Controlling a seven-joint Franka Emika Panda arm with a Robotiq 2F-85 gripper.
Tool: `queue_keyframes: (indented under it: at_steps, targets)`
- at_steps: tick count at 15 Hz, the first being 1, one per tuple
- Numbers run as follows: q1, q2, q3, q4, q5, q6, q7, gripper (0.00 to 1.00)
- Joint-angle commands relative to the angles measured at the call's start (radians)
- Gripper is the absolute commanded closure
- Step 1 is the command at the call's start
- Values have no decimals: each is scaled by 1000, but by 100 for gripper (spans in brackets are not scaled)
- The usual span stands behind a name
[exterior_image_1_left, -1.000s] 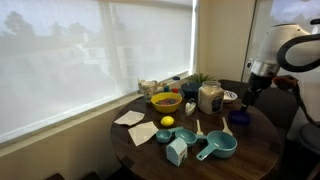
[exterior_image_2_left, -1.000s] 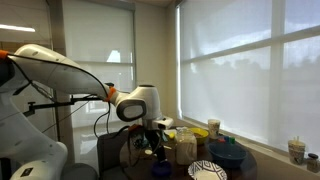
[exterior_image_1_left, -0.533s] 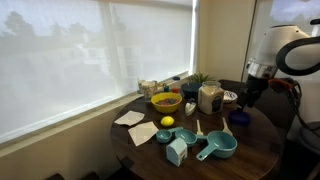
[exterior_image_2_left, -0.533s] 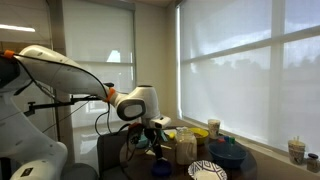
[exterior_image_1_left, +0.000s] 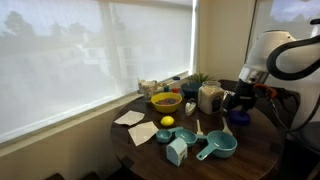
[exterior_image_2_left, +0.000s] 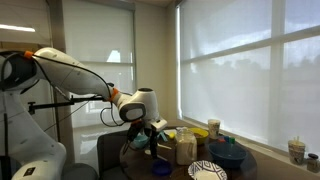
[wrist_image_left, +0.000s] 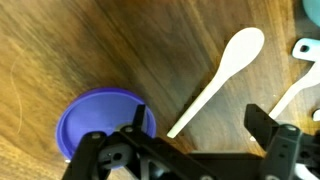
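My gripper is open, with only bare wood and the handle tip of a white spoon between its black fingers. Under the left finger sits a small blue bowl, partly covered by the gripper body. In an exterior view the gripper hangs just above this blue bowl at the round wooden table's far side. The gripper also shows low over the table in an exterior view. Nothing is held.
A second white utensil lies right of the spoon. On the table stand a yellow bowl, a lemon, a glass jar, teal measuring cups, a teal carton and napkins. A striped bowl sits near the edge.
The arm has shifted a little way over the table, keeping the open gripper close above the blue bowl. Nothing on the table has moved.
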Motion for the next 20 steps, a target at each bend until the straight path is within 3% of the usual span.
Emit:
queue_keyframes:
  at_steps: [1,8,9,11,13,18,20]
  targets:
    - [10,60,23,42,68,28,80,0]
    - [-49,132,85,52,-72,91,258,0]
    - [-49,142,87,54,-84,92,275,4]
    - [-50,151,87,60,-105,92,306,28]
    - [-47,156,85,64,-118,94,328,37]
    - [-42,160,81,73,-133,91,354,73]
    - [-43,163,79,77,-136,90,359,48]
